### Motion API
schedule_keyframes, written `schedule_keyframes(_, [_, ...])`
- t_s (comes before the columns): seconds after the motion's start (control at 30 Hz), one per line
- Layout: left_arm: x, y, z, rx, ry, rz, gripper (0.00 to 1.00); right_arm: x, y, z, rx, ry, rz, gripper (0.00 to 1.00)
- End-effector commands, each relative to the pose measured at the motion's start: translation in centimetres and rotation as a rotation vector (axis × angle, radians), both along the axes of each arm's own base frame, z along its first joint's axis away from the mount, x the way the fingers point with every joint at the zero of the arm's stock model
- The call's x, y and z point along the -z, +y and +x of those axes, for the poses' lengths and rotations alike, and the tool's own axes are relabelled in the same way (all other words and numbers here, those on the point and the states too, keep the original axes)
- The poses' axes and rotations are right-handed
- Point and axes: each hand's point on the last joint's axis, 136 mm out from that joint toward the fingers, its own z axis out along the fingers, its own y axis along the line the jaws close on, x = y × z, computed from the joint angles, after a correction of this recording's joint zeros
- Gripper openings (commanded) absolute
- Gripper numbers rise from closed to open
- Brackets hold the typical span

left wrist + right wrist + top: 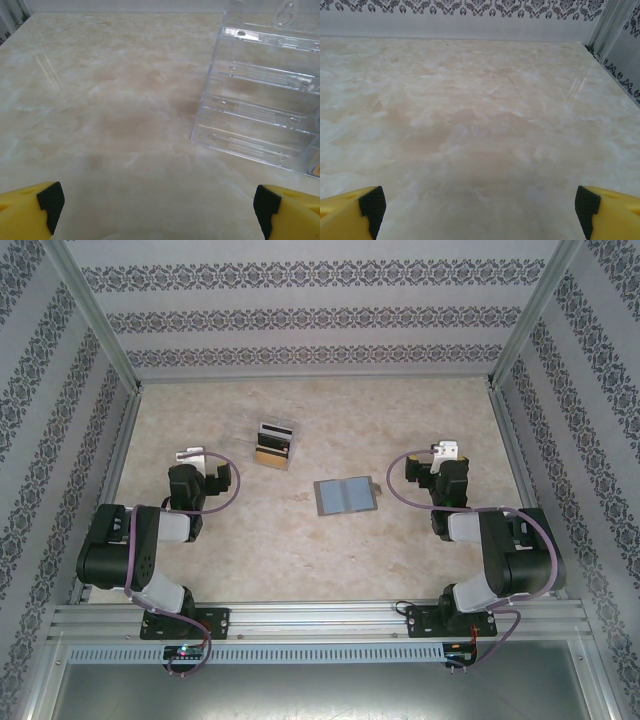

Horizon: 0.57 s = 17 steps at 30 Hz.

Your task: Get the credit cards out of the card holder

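A: Bright, even light across the table [300,550], shadows faint and soft-edged.
B: Left wrist view's washed out, pale glare streaks on the table, sharp highlights along the clear box [260,100].
A: Overhead's coarse, though; that patterned wallpaper [300,320] comes through grainy.
B: Right wrist, same milky haze.

Beige marble tabletop [250,550] — damask-striped walls [300,300], alu frame [320,618].

The card holder [346,496] lies near the middle of the worktop [300,560]. The clear box [272,444] stands behind it to the left, well apart, apparently with items inside.
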Motion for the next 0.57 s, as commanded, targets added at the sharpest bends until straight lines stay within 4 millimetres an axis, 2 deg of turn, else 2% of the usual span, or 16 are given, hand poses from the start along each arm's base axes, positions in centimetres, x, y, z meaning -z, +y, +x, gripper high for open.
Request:
schedule_keyframes(0.0, [-0.43, -0.48, 0.59, 0.035, -0.006, 0.018, 0.99, -0.62, 0.06, 0.46, -0.006, -0.026, 0.029, 0.98])
schedule_keyframes(0.53, [-0.40, -0.47, 0.69, 0.036, -0.002, 0.018, 0.99, -0.76, 0.20, 0.32, -0.015, -0.035, 0.030, 0.98])
